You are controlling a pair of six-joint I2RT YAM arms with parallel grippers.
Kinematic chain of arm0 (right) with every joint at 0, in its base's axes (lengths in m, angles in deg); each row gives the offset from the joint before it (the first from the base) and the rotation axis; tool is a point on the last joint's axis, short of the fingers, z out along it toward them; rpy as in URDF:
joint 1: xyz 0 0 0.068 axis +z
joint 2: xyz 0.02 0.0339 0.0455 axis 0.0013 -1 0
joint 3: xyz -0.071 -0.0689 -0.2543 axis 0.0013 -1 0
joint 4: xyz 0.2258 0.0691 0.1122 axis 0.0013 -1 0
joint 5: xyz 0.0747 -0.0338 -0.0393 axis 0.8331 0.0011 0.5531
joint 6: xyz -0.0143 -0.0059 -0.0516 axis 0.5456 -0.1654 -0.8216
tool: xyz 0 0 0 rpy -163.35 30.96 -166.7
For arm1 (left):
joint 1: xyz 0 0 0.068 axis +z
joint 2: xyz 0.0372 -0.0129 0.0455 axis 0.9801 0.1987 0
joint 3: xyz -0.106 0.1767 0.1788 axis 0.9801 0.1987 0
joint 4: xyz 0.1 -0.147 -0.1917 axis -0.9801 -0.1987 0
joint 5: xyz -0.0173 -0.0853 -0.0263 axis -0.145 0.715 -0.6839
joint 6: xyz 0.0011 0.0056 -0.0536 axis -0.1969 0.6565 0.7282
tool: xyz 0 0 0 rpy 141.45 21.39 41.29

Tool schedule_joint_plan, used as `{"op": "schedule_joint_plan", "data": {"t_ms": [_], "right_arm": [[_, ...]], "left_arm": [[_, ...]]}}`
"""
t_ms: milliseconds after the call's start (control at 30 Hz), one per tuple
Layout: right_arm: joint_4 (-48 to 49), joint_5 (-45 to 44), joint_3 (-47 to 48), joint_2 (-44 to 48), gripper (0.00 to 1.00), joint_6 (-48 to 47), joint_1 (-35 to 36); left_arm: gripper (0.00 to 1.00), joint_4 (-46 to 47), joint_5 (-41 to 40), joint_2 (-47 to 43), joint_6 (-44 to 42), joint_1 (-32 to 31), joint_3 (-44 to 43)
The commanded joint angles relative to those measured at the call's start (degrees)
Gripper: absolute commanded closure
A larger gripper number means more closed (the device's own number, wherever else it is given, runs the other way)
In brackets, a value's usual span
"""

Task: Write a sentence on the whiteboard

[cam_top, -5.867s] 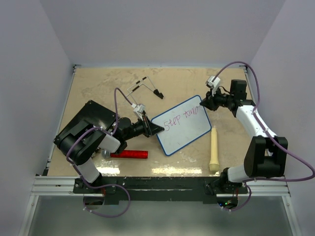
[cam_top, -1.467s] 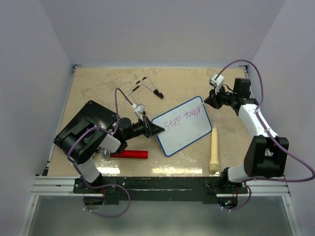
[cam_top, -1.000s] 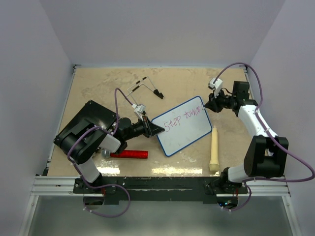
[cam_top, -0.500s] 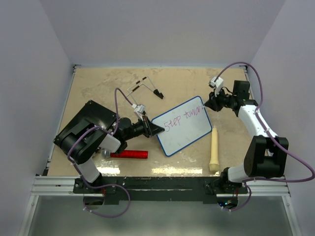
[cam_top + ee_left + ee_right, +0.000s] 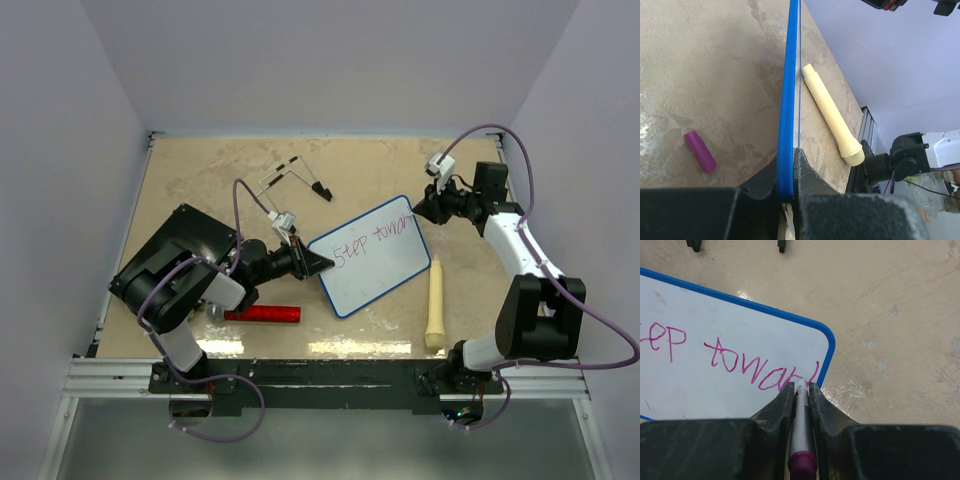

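Note:
The whiteboard (image 5: 375, 262) lies tilted mid-table, white with a blue rim (image 5: 786, 100). My left gripper (image 5: 322, 263) is shut on its left edge. The sentence (image 5: 372, 243) reads "Step toward" in purple-pink; the right wrist view shows "ep towar" and a fresh stroke (image 5: 755, 367). My right gripper (image 5: 418, 210) is shut on a white marker with a purple end (image 5: 801, 432), its tip at the board's top right corner beside the last stroke.
A cream microphone-shaped handle (image 5: 435, 303) lies right of the board. A red cylinder (image 5: 262, 314) and a black flat slab (image 5: 175, 255) are at the left. A purple marker cap (image 5: 700, 151) lies on the table. A wire stand (image 5: 295, 178) sits further back.
Since 5.9 s ago the writing has grown from "Step towa" to nearly "toward". My right gripper has shifted right toward the board's corner. The left gripper and the board have not moved.

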Motion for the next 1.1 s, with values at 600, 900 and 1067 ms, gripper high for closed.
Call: {"op": "schedule_joint_plan", "data": {"t_ms": [600, 900, 1067], "right_arm": [[-4.39, -2.52, 0.57, 0.69, 1.00, -4.60, -0.49], [-2.37, -3.58, 1.80, 0.69, 1.00, -3.54, -0.76], [-1.58, -2.35, 2.76, 0.43, 1.00, -2.67, -0.76]], "left_arm": [[1.00, 3.74, 1.45, 0.03, -3.48, -0.22, -0.82], [1.00, 3.74, 1.45, 0.03, -3.57, -0.22, -0.91], [1.00, 3.83, 1.45, 0.29, -3.48, -0.22, -0.91]]}}
